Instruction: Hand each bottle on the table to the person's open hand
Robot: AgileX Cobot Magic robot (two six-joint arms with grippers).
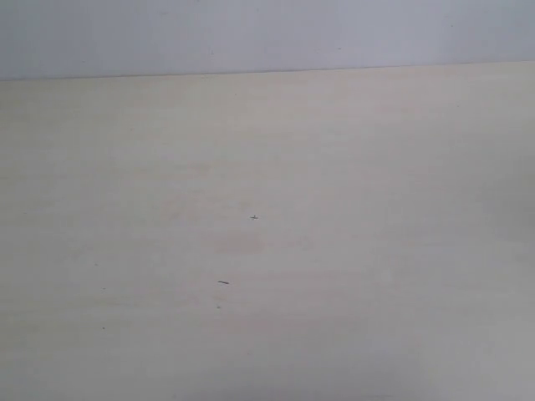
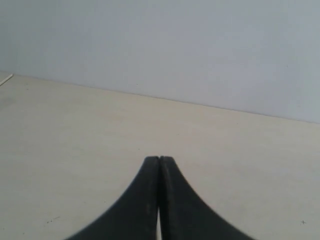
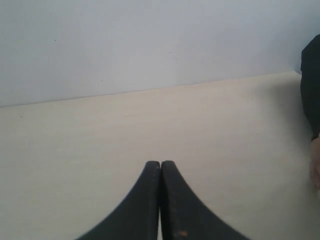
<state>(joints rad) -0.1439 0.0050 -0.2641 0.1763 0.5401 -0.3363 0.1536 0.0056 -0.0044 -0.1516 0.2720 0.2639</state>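
Note:
The table is a pale beige wood-grain surface with a few tiny dark specks. No bottle shows in any view. My left gripper hovers over the bare table, its black fingers pressed together with nothing between them. My right gripper is shut the same way over the table. At the edge of the right wrist view a dark sleeve and a sliver of the person's hand show. Whether the hand is open I cannot tell. Neither gripper appears in the exterior view.
A plain pale grey wall rises behind the table's far edge. In the left wrist view a thin pale strip lies at the table's far corner.

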